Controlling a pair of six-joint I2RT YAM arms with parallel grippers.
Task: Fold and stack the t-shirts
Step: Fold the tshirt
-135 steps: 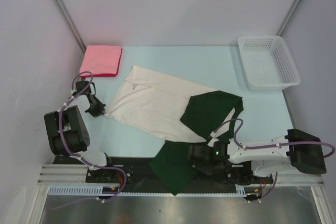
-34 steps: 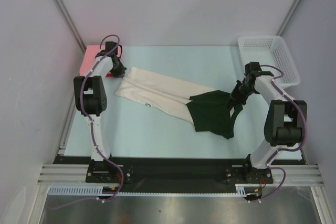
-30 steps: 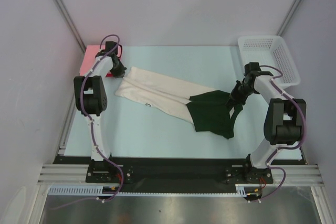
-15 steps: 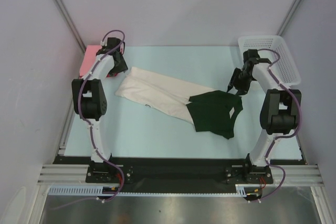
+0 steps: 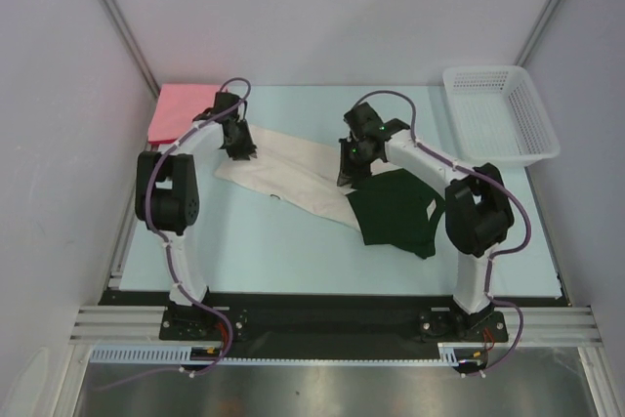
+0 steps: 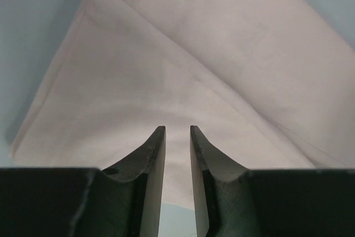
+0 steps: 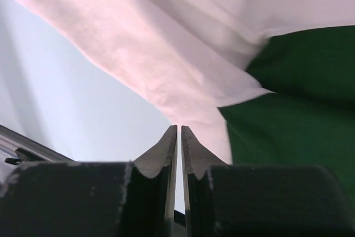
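Note:
The cream-and-dark-green t-shirt point(image 5: 293, 178) lies folded into a long band slanting across the table, cream part left, green part point(image 5: 395, 212) right. The pink-red t-shirt point(image 5: 181, 112) sits folded square at the back left corner. My left gripper point(image 5: 239, 144) hovers over the band's upper left end; in the left wrist view its jaws point(image 6: 177, 129) stand narrowly open over cream cloth point(image 6: 194, 65), holding nothing. My right gripper point(image 5: 350, 168) is over the cream-green seam; its jaws point(image 7: 178, 127) are closed to a thin slit with nothing between, above cream cloth point(image 7: 166, 54) and green cloth point(image 7: 299, 109).
A white mesh basket point(image 5: 498, 114) stands at the back right corner. Bare pale-blue table point(image 5: 293, 251) lies in front of the shirt. Grey walls close in the left, right and back sides.
Both grippers let go of the shirt's outer ends, swung inward over the band, and their jaws narrowed again. The shirt lies where it was dropped.

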